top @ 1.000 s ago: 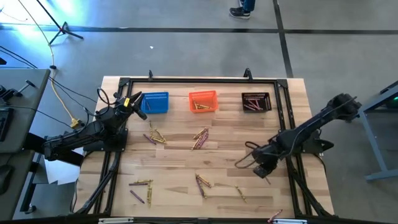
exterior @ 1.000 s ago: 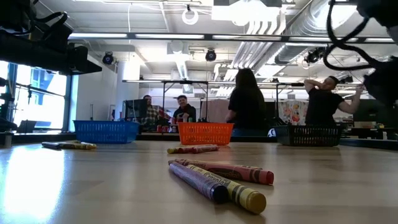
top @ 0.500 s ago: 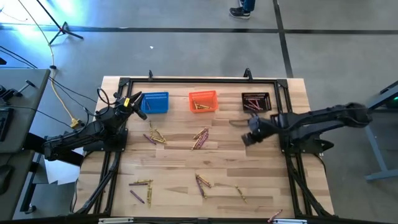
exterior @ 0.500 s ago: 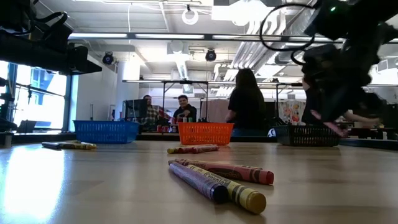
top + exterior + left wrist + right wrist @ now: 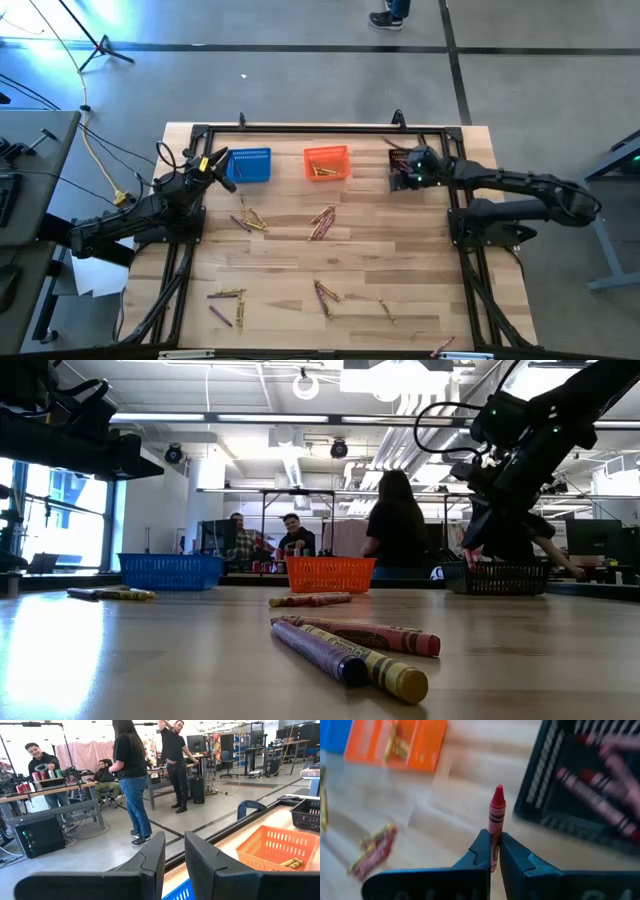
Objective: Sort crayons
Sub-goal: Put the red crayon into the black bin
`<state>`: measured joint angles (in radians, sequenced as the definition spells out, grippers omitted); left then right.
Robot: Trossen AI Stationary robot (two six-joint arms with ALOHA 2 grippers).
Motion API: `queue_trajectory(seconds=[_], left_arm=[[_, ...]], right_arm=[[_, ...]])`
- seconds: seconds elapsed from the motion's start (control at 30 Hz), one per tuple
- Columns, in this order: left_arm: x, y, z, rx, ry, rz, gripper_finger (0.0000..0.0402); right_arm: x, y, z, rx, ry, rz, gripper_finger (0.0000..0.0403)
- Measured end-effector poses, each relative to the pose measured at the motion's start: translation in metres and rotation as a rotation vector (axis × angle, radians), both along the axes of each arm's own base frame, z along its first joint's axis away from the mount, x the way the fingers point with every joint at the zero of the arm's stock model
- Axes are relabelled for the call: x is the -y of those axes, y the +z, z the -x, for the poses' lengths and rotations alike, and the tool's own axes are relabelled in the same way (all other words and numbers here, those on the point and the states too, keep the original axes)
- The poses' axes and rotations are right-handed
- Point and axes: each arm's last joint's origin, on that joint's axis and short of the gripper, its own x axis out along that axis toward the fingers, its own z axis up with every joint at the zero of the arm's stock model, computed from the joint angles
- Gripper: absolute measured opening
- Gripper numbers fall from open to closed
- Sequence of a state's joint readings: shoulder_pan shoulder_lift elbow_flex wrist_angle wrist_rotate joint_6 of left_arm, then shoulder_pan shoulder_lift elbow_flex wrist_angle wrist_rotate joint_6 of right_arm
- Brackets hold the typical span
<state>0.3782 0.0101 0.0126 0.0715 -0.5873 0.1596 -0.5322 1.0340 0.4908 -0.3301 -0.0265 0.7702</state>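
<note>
Loose crayons lie flat on the table in small groups [image 5: 250, 220], [image 5: 322, 222], [image 5: 227, 296], [image 5: 325, 295], and three lie near the low camera [image 5: 350, 645]. Along the far edge stand a blue basket [image 5: 249, 165], an orange basket [image 5: 326, 163] with yellow crayons and a black basket [image 5: 414, 160] with reddish crayons [image 5: 600, 795]. My right gripper [image 5: 398, 178] is shut on a red crayon [image 5: 495, 817] just beside the black basket's near left corner. My left gripper [image 5: 175, 855] stands open by the blue basket with nothing between its fingers. My right gripper pinches the red crayon's blunt back part [image 5: 493, 851] between its two fingers. The crayon lies along the fingers, and its pointed tip [image 5: 497, 792] sticks out beyond them. The fingers slant down from the table's right side. The crayon is lifted clear of the table.
A black frame [image 5: 300, 130] runs along the table's far edge and down both sides. Several people stand or sit in the room beyond the far edge [image 5: 395, 525]. Bare wood shows between the crayon groups in the table's middle [image 5: 380, 250].
My right gripper has swung from the table's near right part toward the far edge, up to the black basket, turning on the way. It has stayed shut, carrying the red crayon clear of the table.
</note>
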Motion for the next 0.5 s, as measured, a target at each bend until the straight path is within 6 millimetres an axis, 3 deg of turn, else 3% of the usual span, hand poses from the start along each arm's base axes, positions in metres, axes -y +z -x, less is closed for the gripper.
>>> queue_trajectory(seconds=[0.2,0.5], left_arm=[[0.000,0.000,0.000,0.000,0.000,0.000,0.0060],[0.000,0.000,0.000,0.000,0.000,0.000,0.0060]], right_arm=[[0.023,0.001,0.014,-0.020,-0.050,0.069,0.0005],[0.041,0.006,0.023,0.076,-0.016,0.082,0.0005]])
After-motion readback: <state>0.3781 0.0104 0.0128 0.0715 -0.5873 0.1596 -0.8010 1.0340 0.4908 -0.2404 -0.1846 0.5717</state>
